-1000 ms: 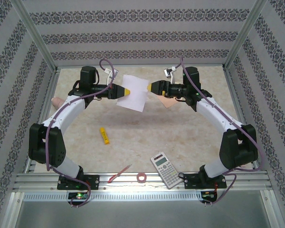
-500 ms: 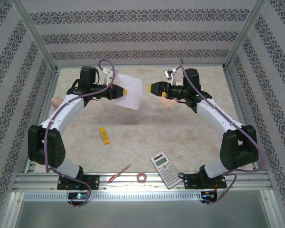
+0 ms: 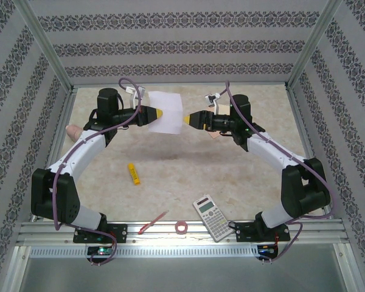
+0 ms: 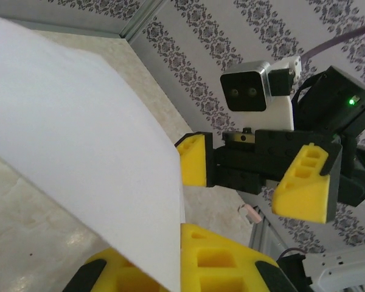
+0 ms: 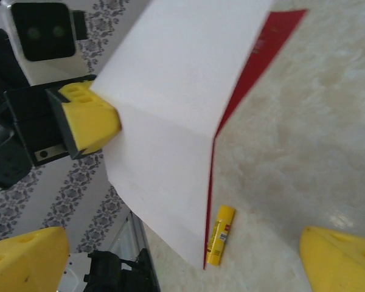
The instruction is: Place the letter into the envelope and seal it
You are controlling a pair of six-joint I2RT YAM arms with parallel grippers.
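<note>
We see that the right gripper [image 3: 188, 120] has moved in since a second ago, its jaws wide apart at the free edge of the letter [image 3: 169, 106]. The left gripper [image 3: 160, 114] holds that sheet clamped above the marbled tabletop [image 3: 188, 167]. The thin, creased paper shows its white back and a red border.

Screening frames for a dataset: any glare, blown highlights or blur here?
Top view: glare whitens the front rail; the rest is evenly lit. Left wrist: the letter is a bright, featureless sheet, the left gripper soft at the bottom edge. Right wrist: the right gripper blurs in the bottom corners; the glue stick looks sharp.
</note>
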